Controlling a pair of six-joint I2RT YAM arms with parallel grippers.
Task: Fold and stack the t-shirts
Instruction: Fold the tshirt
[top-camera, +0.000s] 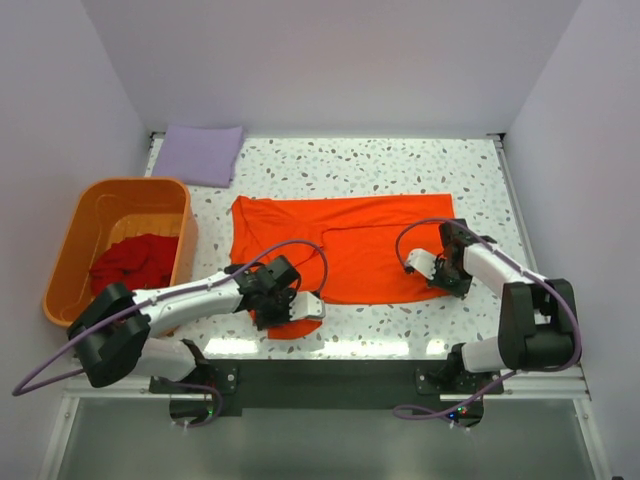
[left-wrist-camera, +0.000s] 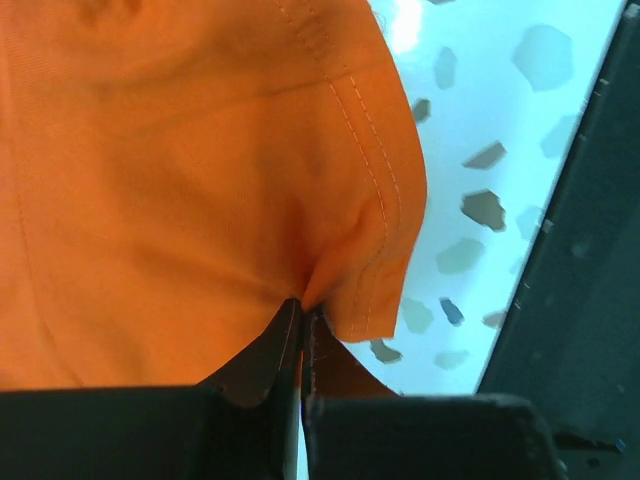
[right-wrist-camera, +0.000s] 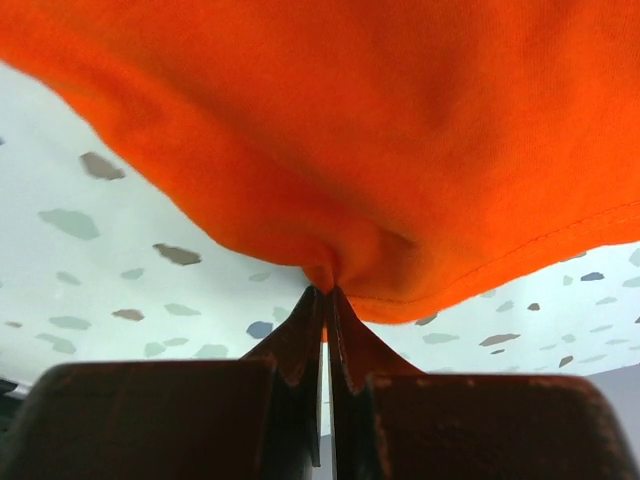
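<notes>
A bright orange t-shirt (top-camera: 340, 250) lies spread across the middle of the speckled table. My left gripper (top-camera: 283, 305) is at the shirt's near left corner. In the left wrist view this gripper (left-wrist-camera: 303, 308) is shut on a pinch of the orange cloth (left-wrist-camera: 180, 180) beside a stitched hem. My right gripper (top-camera: 443, 272) is at the near right corner. Seen from the right wrist, that gripper (right-wrist-camera: 326, 292) is shut on a bunched fold of the orange shirt (right-wrist-camera: 380, 120), which is raised off the table there. A darker red t-shirt (top-camera: 135, 260) lies crumpled in the tub. A folded lavender t-shirt (top-camera: 203, 153) lies at the back left.
A rigid orange plastic tub (top-camera: 70, 235) stands at the left edge of the table, close to the left arm. White walls close in the back and both sides. The table's near edge (top-camera: 360, 348) runs just below both grippers.
</notes>
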